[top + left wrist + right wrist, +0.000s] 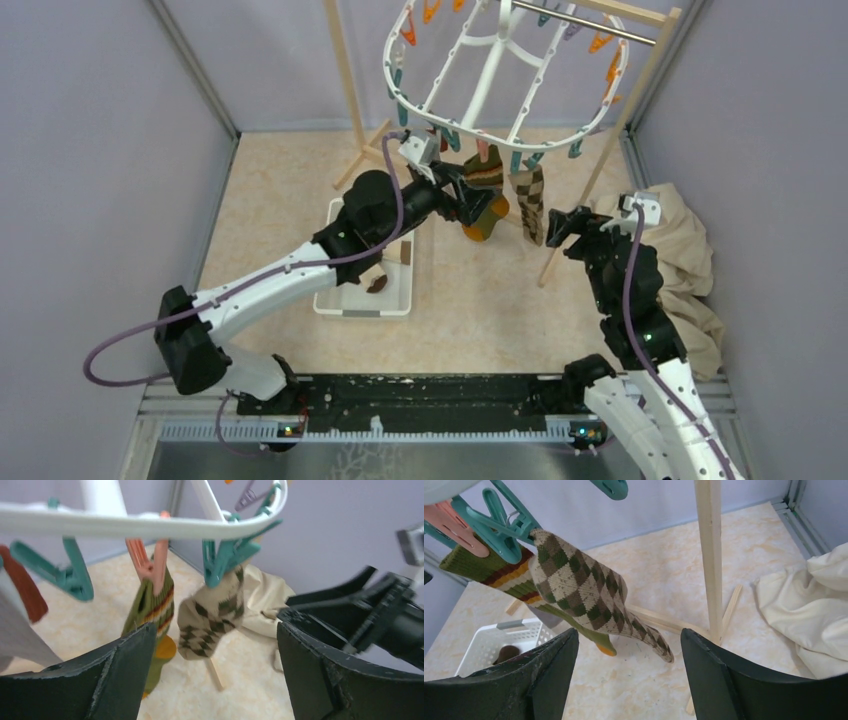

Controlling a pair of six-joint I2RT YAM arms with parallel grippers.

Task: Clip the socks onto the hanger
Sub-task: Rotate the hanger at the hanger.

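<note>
Left gripper [215, 640] and right gripper [629, 642] hung with jaws spread, empty, beside the striped sock [156, 602] and argyle sock [584, 590] pegged on the hanger [125, 526], so backing off without brushing them looked wisest.

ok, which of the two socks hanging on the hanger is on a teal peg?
The brown-cream argyle sock: a teal peg grips its top. The green-orange striped sock beside it hangs from a salmon-orange peg.

White basket [362, 306], wooden rack [346, 72], crumpled beige cloth [686, 250]
</note>
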